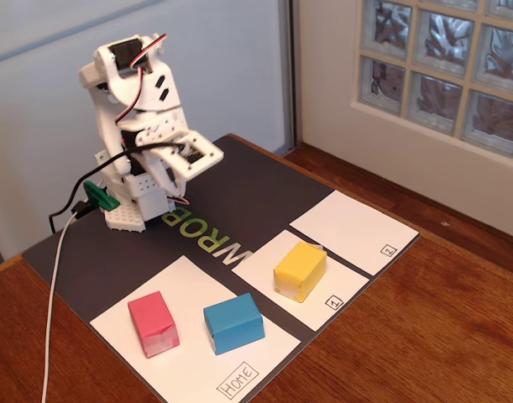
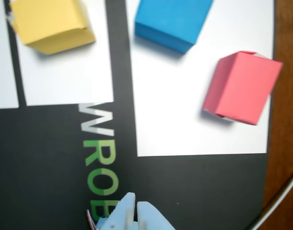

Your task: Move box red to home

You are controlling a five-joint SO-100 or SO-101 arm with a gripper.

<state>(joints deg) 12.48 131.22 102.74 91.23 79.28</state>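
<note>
The red box [image 1: 153,324] rests on the large white HOME square [image 1: 189,357], at its left side in the fixed view, beside a blue block [image 1: 233,322] on the same square. In the wrist view the red box [image 2: 242,87] lies at the right of the HOME square [image 2: 175,120], with the blue block [image 2: 172,21] above it. My gripper [image 2: 135,202] is folded back near the arm's base [image 1: 143,180], its white fingertips pressed together and empty, well away from the boxes.
A yellow block [image 1: 300,270] sits on the white rectangle marked "1" [image 1: 319,306]; the rectangle marked "2" [image 1: 357,231] is bare. All lie on a black mat [image 1: 239,180] on a wooden table [image 1: 424,327]. A white cable [image 1: 54,302] runs along the left.
</note>
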